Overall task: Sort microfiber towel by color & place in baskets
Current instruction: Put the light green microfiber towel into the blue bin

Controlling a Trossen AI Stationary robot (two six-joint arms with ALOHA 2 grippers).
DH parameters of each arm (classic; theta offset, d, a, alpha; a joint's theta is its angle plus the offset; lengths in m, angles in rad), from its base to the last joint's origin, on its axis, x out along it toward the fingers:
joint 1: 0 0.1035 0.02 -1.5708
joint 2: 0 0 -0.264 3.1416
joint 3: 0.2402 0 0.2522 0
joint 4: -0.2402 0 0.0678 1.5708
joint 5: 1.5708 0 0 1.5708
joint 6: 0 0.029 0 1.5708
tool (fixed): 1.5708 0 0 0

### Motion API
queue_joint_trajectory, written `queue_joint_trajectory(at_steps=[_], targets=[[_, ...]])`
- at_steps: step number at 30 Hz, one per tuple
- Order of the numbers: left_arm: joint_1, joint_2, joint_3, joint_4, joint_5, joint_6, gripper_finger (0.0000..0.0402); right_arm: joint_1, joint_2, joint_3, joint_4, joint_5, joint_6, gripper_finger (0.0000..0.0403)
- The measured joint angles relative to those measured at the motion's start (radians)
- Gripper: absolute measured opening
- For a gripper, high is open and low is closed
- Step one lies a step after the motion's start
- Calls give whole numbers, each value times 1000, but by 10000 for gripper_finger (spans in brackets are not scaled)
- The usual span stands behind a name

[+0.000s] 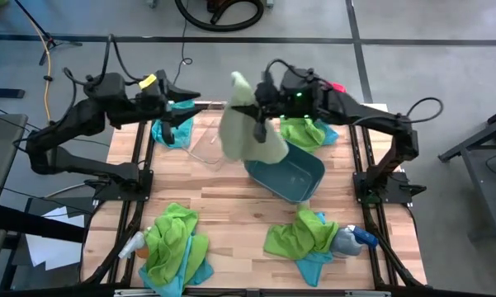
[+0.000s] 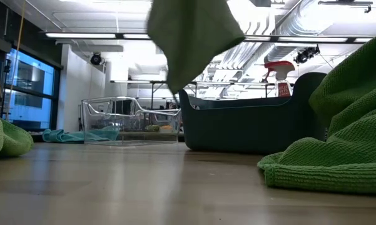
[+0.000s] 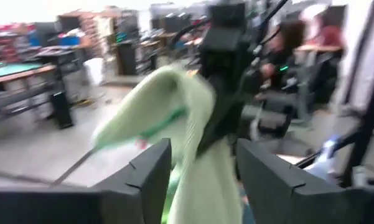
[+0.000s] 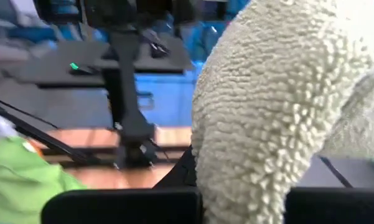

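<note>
Currently, one pale lime green fuzzy microfiber towel (image 1: pixel 246 132) hangs in the air above the gap between the two baskets, pinched at its top by the right gripper (image 1: pixel 260 113), whose jaws are pressed together on the cloth; the right wrist view shows the pile bulging over the fingers.

Baskets, two: one opaque dark teal-grey plastic tub (image 1: pixel 290 176) with rounded corners, near table centre; one smaller clear see-through tub (image 1: pixel 205 139) to its left, toward the left arm.

Left gripper (image 1: pixel 175 112): one, over the clear tub's far-left corner, jaws spread apart and holding nothing; its wrist view looks between its two fingers (image 3: pixel 148 173) at the hanging towel.

Cloth heaps on the light wooden table (image 1: pixel 239 214), four:
- far left, turquoise cloth (image 1: pixel 162 132) beneath the left gripper;
- far right, green on turquoise heap (image 1: pixel 307 132) under the right arm;
- near left, green on turquoise heap (image 1: pixel 175 247);
- near right, green on turquoise heap (image 1: pixel 301 239).

Individual cloths within each heap cannot be counted.

Spray bottles, three visible: one beside the near-left heap (image 1: pixel 132 245), one blue-topped (image 1: pixel 356 238) beside the near-right heap, one red-topped behind the dark tub.
</note>
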Motion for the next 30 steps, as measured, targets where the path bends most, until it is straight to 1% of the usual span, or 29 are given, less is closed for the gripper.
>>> queue_joint_trajectory(at_steps=[4, 7, 10, 13, 18, 21, 24, 28, 30], targets=[[0, -14, 1, -86, -94, -15, 185, -7, -73, 0, -147, 70, -18, 1], [0, -14, 0, -106, -111, -16, 186, -6, -119, 0, -271, 130, -7, 1], [0, -12, 1, -103, -111, -9, 186, -6, -174, -43, -315, 156, 40, 0], [0, -6, 0, -104, -111, -7, 186, -5, -236, -139, -266, 157, 89, 0], [0, -8, 0, -102, -141, -7, 186, 8, -312, -338, -44, 155, 163, 0], [0, -8, 0, -103, -141, -7, 186, 27, -339, -434, 27, 152, 220, 0], [0, -8, 0, -103, -141, -7, 186, 60, -354, -510, 15, 196, 279, 0], [0, -8, 0, -103, -141, -7, 186, 113, -364, -595, -48, 310, 355, 0], [0, -7, 0, -103, -141, -7, 186, 138, -365, -627, -76, 338, 401, 0]])
